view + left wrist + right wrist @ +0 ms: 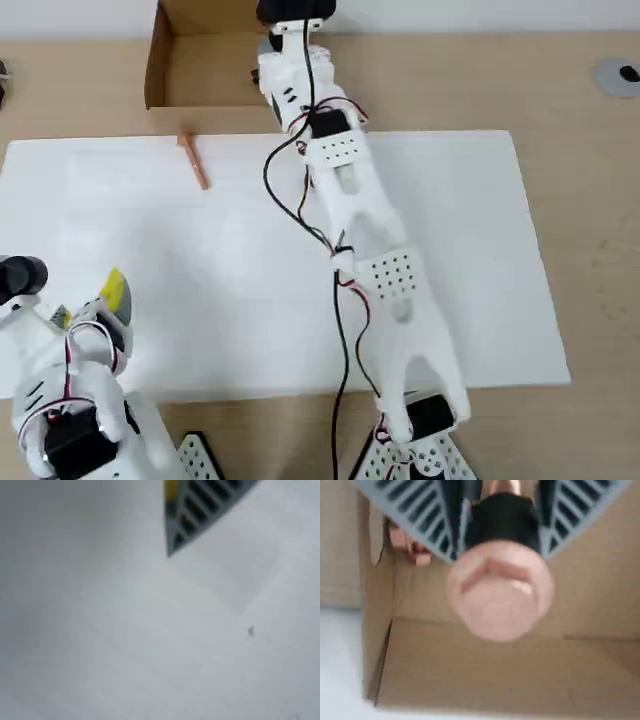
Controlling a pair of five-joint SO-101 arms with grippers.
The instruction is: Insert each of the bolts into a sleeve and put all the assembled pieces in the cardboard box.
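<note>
My right gripper [502, 522] is shut on an assembled piece: a black sleeve [505, 517] with a copper-coloured bolt [500, 592] through it, the bolt's head facing the camera. It hangs over the open cardboard box [470, 665]. Another copper piece [407, 542] lies in a corner of the box. In the high view the right arm [345, 190] stretches across the white sheet to the cardboard box [155, 65] at the far edge. One loose copper bolt [193, 160] lies on the sheet near the box. My left gripper [113, 297] sits low at the near left, just above the sheet.
A white foam sheet [450, 250] covers most of the wooden table [580, 180]. Cables run along the right arm. A small grey and black item [618, 76] lies at the far right edge of the table.
</note>
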